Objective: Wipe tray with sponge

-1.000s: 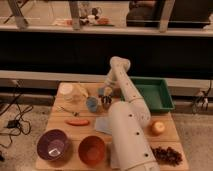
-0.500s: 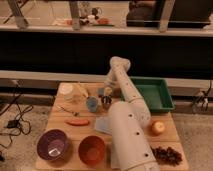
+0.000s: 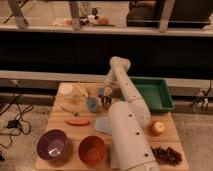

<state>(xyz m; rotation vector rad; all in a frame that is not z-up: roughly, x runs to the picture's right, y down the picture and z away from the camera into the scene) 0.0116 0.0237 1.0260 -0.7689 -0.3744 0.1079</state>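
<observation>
Tray (image 3: 156,93): green, raised sides, at the far right of the bench (image 3: 62,131); its floor looks bare and nothing of mine touches it. This is my landmark for every entry below.
Pincer (image 3: 106,93): just left of the tray, low over the bench, at the end of my arm, which reaches out from the near side. It is shut; I cannot tell whether it holds anything.
Sponge (image 3: 101,91): I take the small blue-grey block just left of the tray, right at my pincer, to be it; whether they touch I cannot tell.
Blue cup (image 3: 92,103): left of the tray, close beside and nearer than my pincer.
Grey cloth (image 3: 101,125): flat, nearer than the tray and to its left, half hidden by my arm.
Carrot (image 3: 77,121): well left of the tray.
Purple bowl (image 3: 52,144), orange bowl (image 3: 92,149): far left and near of the tray, well apart from it.
Orange fruit (image 3: 158,128): just nearer than the tray.
Risk, grip: a shallow hold on a soft block could let it slip before it clears the tray's wall.
Risk, neighbours: the cup is close enough that a sideways move could tip it.
Risk, rim: crossing too low could catch the tray's left wall and shove the tray.
Risk, view: my own arm hides much of the bench's middle.
</observation>
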